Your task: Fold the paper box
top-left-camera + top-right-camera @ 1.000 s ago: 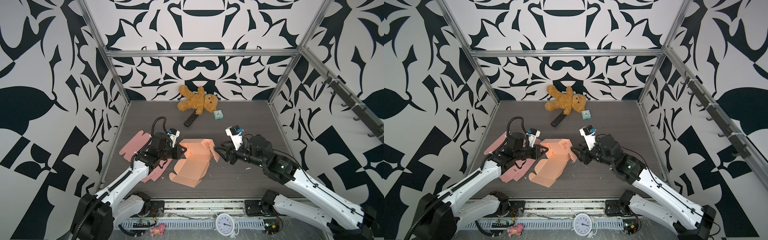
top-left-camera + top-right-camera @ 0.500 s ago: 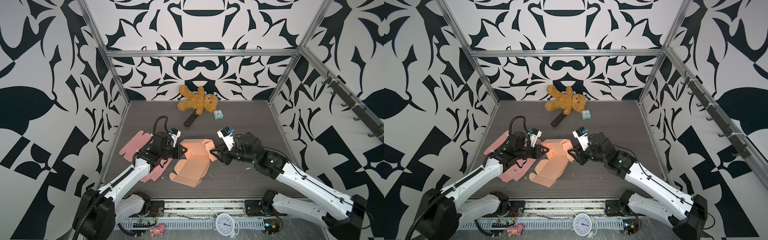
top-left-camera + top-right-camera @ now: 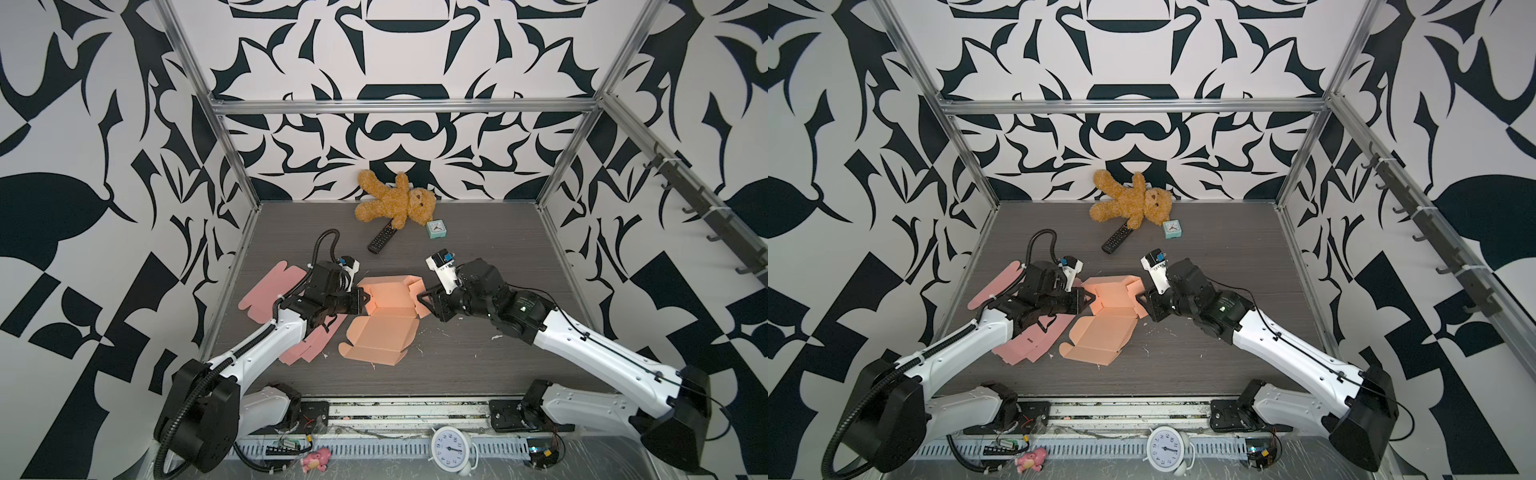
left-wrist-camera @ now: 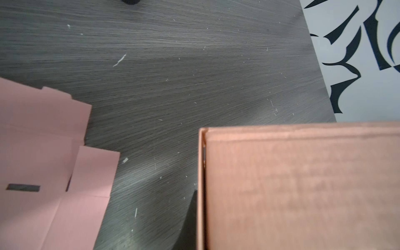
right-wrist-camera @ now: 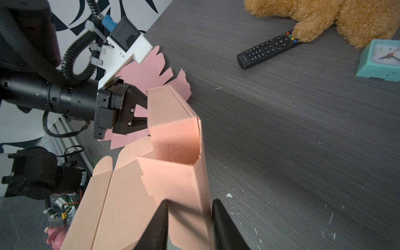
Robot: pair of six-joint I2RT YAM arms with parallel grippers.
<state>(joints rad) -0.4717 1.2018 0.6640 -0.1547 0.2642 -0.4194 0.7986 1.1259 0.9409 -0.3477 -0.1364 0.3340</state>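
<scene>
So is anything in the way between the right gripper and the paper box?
Nothing visible. The right gripper straddles an upright wall of the orange paper box, jaws open around it; the left gripper pinches the opposite wall.

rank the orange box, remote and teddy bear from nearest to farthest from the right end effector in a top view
1. orange box, its wall between the right end effector fingers
2. remote, farther back, mid-table
3. teddy bear, against the back wall
</scene>
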